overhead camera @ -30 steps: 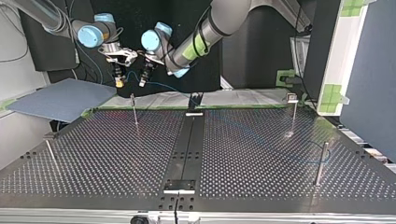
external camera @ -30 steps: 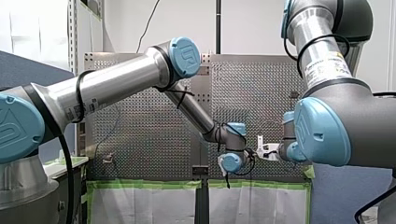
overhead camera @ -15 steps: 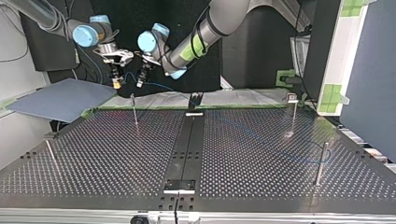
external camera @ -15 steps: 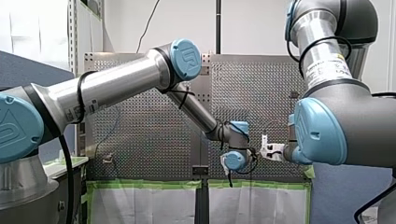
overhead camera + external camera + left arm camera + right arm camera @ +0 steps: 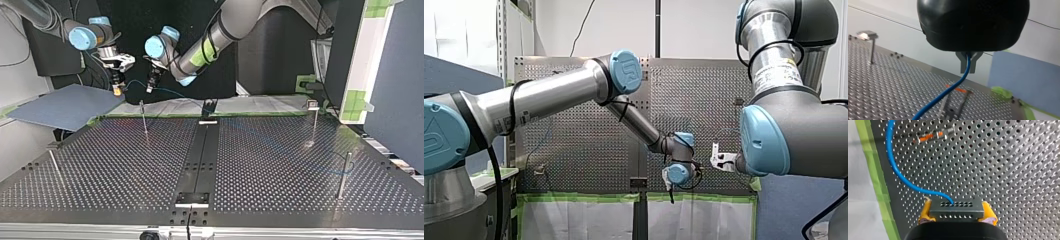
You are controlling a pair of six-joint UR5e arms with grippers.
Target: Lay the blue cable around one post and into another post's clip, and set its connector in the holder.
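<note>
Both tools are up in the air at the upper left of the top view, past the far edge of the surface. My right tool is clamped on the connector. Its yellow pads squeeze the two short sides, w/ the holed face showing. The blue cable comes out of that face & curls away ahead of the tool.

My left tool is pinched shut on the cable a short way along, w/ metal fingers on each side. So the bit btwn the two tools hangs off the surface. From my left tool the cable runs down toward the surface. In the top view a faint blue line goes on to the post at the lower right, but I can't tell if it wraps it. A thin post stands just below the tools in that view.

Handling, I think:
- **Cable:** light, soft, bendy & a bit springy, so it won't stay put unless pulled snug. It's thin & smooth, so it may slide thru metal fingers.
- **Connector:** small, hard & boxy, best held by its flat sides.
- **Weak spot:** prob. where cable meets connector, so no hard tugs or sharp bends there.
- **Where to hold the cable:** close behind the bit being laid.
</note>
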